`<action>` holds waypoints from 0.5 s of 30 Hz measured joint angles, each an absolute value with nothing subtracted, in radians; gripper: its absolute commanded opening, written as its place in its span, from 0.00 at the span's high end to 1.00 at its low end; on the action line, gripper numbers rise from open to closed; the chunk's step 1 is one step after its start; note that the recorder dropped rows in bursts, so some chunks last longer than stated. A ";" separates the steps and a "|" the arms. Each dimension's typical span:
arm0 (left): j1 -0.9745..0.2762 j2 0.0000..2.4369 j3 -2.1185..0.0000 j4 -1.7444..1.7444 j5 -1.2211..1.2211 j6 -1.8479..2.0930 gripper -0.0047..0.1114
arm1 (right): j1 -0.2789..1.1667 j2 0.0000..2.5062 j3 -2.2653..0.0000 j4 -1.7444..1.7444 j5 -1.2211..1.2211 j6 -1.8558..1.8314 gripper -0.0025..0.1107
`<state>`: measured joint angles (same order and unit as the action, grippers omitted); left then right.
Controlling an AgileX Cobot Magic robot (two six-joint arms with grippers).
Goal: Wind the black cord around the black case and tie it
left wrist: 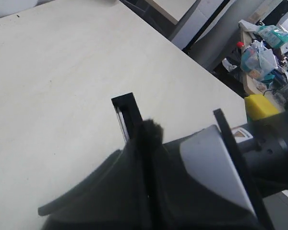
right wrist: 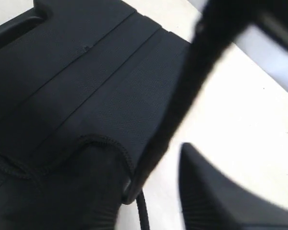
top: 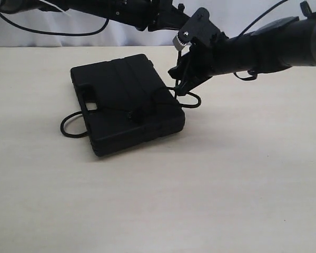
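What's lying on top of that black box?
A black cord crosses the lid of the black case, knotted near the middle, loops spilling out both sides. Underneath is hidden.

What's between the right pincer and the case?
Only cord: the exterior view shows it looping on the table beside the case, under the right pincer.

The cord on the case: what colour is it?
Black braided cord, best in the right wrist view.

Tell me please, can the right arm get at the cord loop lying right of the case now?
Probably yes. The right gripper hangs just above that loop of the black cord beside the black case, jaws apart, nothing in the way.
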<state>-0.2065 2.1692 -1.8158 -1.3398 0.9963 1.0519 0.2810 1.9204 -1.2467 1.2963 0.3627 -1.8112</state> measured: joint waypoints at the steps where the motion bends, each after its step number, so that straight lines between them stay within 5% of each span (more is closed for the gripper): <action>1: -0.207 2.169 -1.816 -1.336 0.996 1.052 0.96 | 0.281 1.923 -1.247 1.306 0.360 -1.815 0.94; 5: -0.207 2.167 -1.818 -1.315 0.979 1.052 0.92 | 0.281 1.925 -1.247 1.314 0.354 -1.821 0.94; 12: -0.207 2.159 -1.821 -1.261 0.930 1.048 0.58 | 0.281 1.903 -1.243 1.316 0.362 -1.819 0.94; 15: -0.207 2.136 -1.821 -1.193 0.920 1.048 0.52 | 0.281 1.894 -1.243 1.316 0.364 -1.798 0.94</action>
<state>-0.2065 2.1355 -1.8213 -1.1935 0.9197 1.0480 0.2810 1.8938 -1.2427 1.3155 0.3644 -1.7978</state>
